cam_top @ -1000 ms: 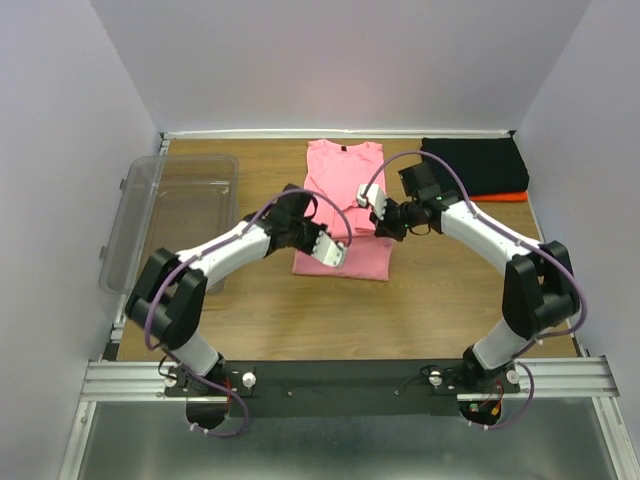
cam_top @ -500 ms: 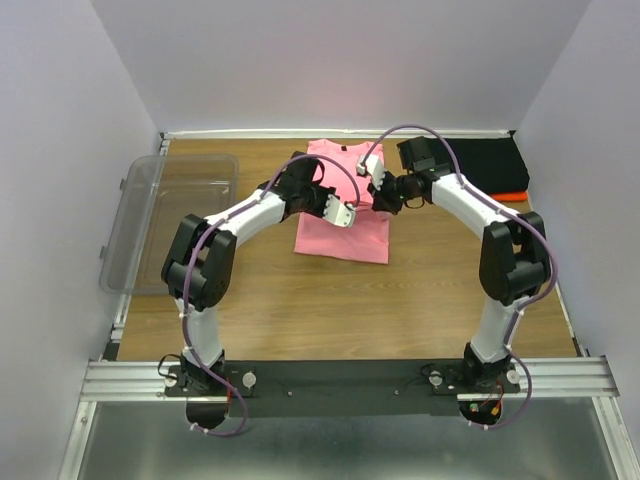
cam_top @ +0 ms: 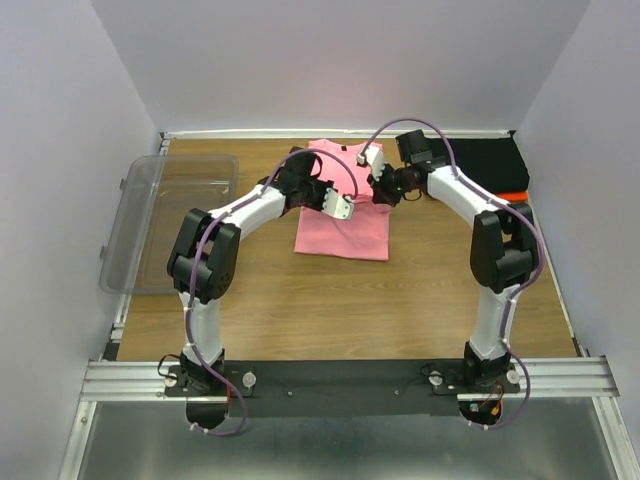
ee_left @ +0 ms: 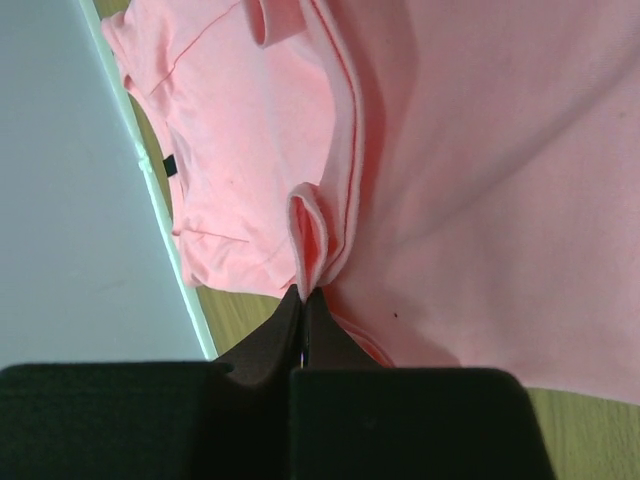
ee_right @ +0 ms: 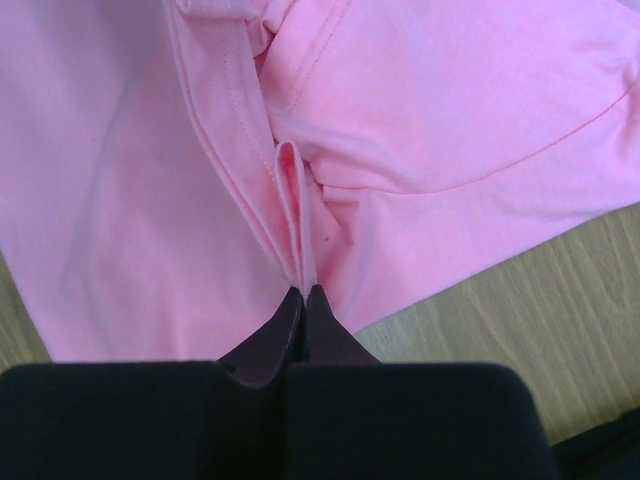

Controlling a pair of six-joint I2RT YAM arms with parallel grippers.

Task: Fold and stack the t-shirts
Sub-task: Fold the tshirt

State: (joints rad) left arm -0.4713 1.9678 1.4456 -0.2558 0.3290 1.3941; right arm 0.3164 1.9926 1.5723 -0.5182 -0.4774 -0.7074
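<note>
The bright pink t-shirt (cam_top: 341, 226) lies partly folded in the middle of the table, its lower part doubled up over the chest. My left gripper (cam_top: 330, 200) is shut on a pinch of its folded edge (ee_left: 308, 240) on the left side. My right gripper (cam_top: 378, 190) is shut on a pinch of the folded edge (ee_right: 290, 200) on the right side. Both hold the fold over the shirt's upper half. The black t-shirt (cam_top: 485, 165) lies folded at the back right, on top of the orange-red t-shirt (cam_top: 512, 196), of which only a thin edge shows.
A clear plastic tub (cam_top: 165, 220) stands at the left of the table. The white back wall edge (cam_top: 340, 133) runs just behind the pink shirt's collar. Bare wood (cam_top: 340, 310) lies between the shirt and the arm bases.
Both grippers have carried the pink shirt's bottom edge away from the arm bases toward the collar. The shirt's near end now lies farther back and the fold is longer.
</note>
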